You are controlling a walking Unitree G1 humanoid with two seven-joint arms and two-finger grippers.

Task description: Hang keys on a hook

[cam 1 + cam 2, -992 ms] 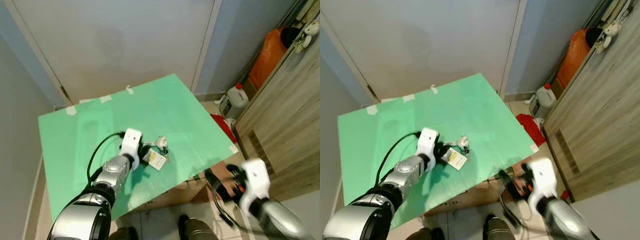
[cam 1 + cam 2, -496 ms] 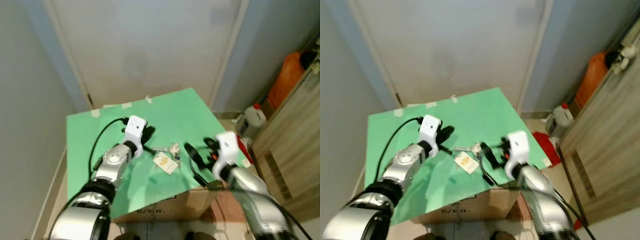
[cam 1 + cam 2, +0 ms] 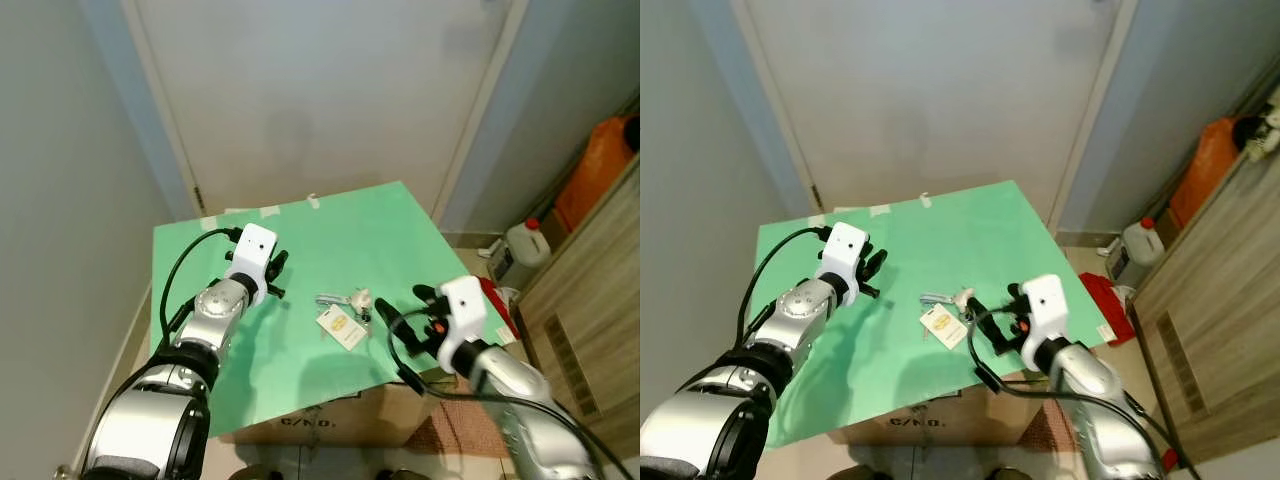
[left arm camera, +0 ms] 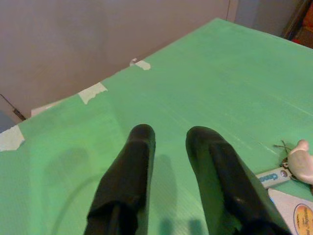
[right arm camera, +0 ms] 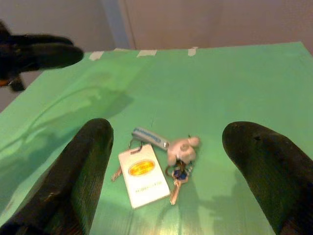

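Keys (image 3: 345,310) lie flat on the green board (image 3: 320,240), near the middle of the left eye frame, touching neither gripper. The bunch has a white tag (image 5: 142,175) with a yellow mark, a blue-and-white strap (image 5: 148,137), a small pale figure (image 5: 182,148) and a few metal keys beside it.

At the left of the frame, the left gripper (image 3: 275,274) hangs over the board, well apart from the bunch; the left wrist view shows its fingers (image 4: 128,181) close together with a narrow gap, pinching nothing. Strips of tape (image 3: 268,211) sit on the board's far edge, below a pale door (image 3: 320,100).

Right of the bunch, the right gripper (image 5: 171,161) faces it with fingers (image 5: 78,171) spread wide, the bunch between them in the right wrist view. A cardboard box (image 3: 330,425) shows under the board. At the far right stand a white jug (image 3: 520,255), an orange container (image 3: 598,155) and a wooden cabinet (image 3: 600,300).
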